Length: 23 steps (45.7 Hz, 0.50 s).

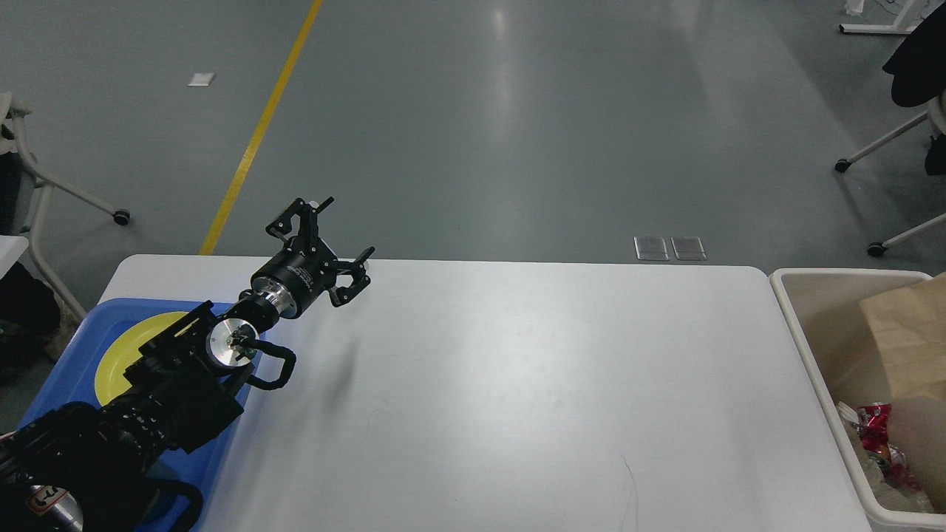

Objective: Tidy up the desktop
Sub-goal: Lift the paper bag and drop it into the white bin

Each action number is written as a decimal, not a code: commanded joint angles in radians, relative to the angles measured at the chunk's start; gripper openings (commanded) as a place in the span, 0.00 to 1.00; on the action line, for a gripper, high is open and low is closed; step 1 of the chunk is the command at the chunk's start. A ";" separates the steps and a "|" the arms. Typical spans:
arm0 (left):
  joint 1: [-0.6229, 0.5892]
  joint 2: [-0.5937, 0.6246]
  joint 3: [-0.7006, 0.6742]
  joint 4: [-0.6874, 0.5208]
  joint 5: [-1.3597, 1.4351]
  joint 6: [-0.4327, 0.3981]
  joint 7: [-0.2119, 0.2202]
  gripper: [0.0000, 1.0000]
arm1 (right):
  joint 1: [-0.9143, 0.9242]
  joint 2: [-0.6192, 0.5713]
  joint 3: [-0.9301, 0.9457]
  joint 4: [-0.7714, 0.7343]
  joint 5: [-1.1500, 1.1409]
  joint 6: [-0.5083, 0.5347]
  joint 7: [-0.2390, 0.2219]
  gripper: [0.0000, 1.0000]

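Observation:
The desktop [517, 384] is a large white tabletop with rounded corners and nothing loose lies on its bare surface. My left gripper [347, 227] is open and empty, raised above the table's far left edge, with the black arm coming in from the lower left. A blue tray [74, 347] sits at the table's left end and holds a yellow plate [126, 347], partly hidden by my arm. My right gripper is out of view.
A beige bin [813, 347] stands off the table's right end with a brown paper bag [905, 325] hanging over it and crumpled waste inside, including a red can [876, 428]. Chair legs on castors stand on the grey floor at far right and far left.

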 commanded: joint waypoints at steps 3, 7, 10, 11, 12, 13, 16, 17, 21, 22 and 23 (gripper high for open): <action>0.000 0.000 0.001 0.000 0.000 0.000 0.000 0.97 | -0.042 0.029 0.002 0.000 0.001 -0.007 0.000 0.00; 0.000 0.000 -0.001 0.000 0.000 0.000 0.000 0.97 | -0.058 0.035 0.006 0.000 -0.002 -0.007 0.001 0.04; 0.000 0.000 0.001 0.000 0.000 0.000 0.000 0.97 | -0.062 0.037 0.006 0.000 -0.003 -0.007 0.003 0.46; 0.000 0.000 0.001 0.000 0.000 0.000 0.000 0.97 | -0.062 0.037 0.006 0.002 -0.003 -0.007 0.003 0.57; 0.000 0.000 -0.001 0.000 0.000 0.000 0.000 0.97 | -0.062 0.040 0.006 0.002 -0.003 -0.007 0.003 0.66; 0.000 0.000 -0.001 0.000 0.000 0.000 0.000 0.97 | -0.062 0.044 0.006 0.002 -0.003 -0.007 0.003 0.73; 0.001 0.000 0.001 0.000 0.000 0.000 0.000 0.97 | -0.062 0.054 0.006 0.002 -0.003 -0.005 0.003 0.90; 0.000 0.000 0.001 0.000 0.000 0.000 0.000 0.97 | -0.062 0.055 0.006 0.003 -0.003 -0.005 0.003 0.93; 0.000 0.000 -0.001 0.000 0.000 0.000 0.000 0.97 | -0.062 0.057 0.006 0.013 -0.003 -0.002 0.003 0.99; 0.000 0.000 -0.001 0.000 0.000 0.000 0.000 0.97 | -0.062 0.057 0.005 0.016 -0.003 -0.002 0.003 0.99; 0.000 0.000 -0.001 0.000 0.000 0.000 0.000 0.97 | -0.060 0.057 0.005 0.017 -0.003 -0.002 0.003 0.99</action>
